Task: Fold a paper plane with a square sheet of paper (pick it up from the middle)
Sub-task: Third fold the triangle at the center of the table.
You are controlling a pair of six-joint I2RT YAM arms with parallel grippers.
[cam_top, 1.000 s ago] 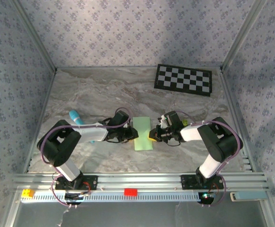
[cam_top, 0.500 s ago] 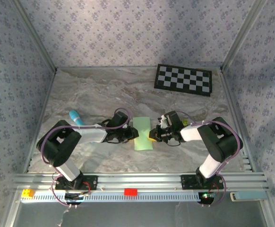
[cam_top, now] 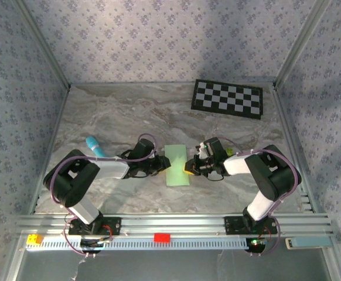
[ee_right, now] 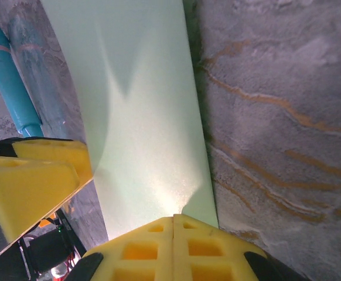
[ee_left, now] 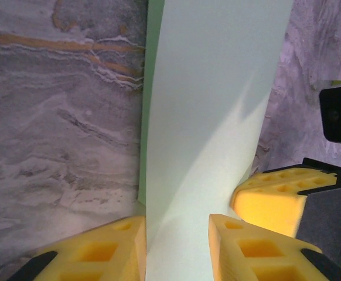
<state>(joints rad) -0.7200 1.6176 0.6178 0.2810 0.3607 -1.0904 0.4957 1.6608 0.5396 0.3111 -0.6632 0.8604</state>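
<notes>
Sheet of paper (cam_top: 178, 165): I see the pale mint-green sheet flat on the table, just below the middle of the top view. It is a narrow upright strip between the two grippers. In the left wrist view the sheet (ee_left: 211, 105) runs from the top edge to the bottom edge. A thin green margin along its left side shows a second layer underneath, so it lies doubled.

Left gripper (cam_top: 159, 167): it sits low at the strip's left edge in the top view. In its own wrist view the left gripper (ee_left: 176, 234) has its yellow fingers at the bottom of the frame with a narrow gap between them. The sheet runs into that gap. I read the jaws as slightly parted, not clamped on the paper.

Right gripper (cam_top: 189, 168): it sits at the strip's right edge, opposite the left one. In its wrist view the right gripper (ee_right: 173, 234) has both yellow fingers pressed together along one seam at bottom centre, their tips at the sheet's near edge. I cannot tell whether any paper is pinched there. One of its fingers (ee_left: 276, 199) shows at lower right of the left wrist view, touching the sheet's edge.

Table (cam_top: 118, 111): grey marbled surface.

Cyan stick (cam_top: 94, 146): it lies left of centre, apart from the sheet, and is also at the upper left of the right wrist view (ee_right: 9, 76).

Checkerboard (cam_top: 228, 98): it lies flat at upper right, well apart from the sheet.
</notes>
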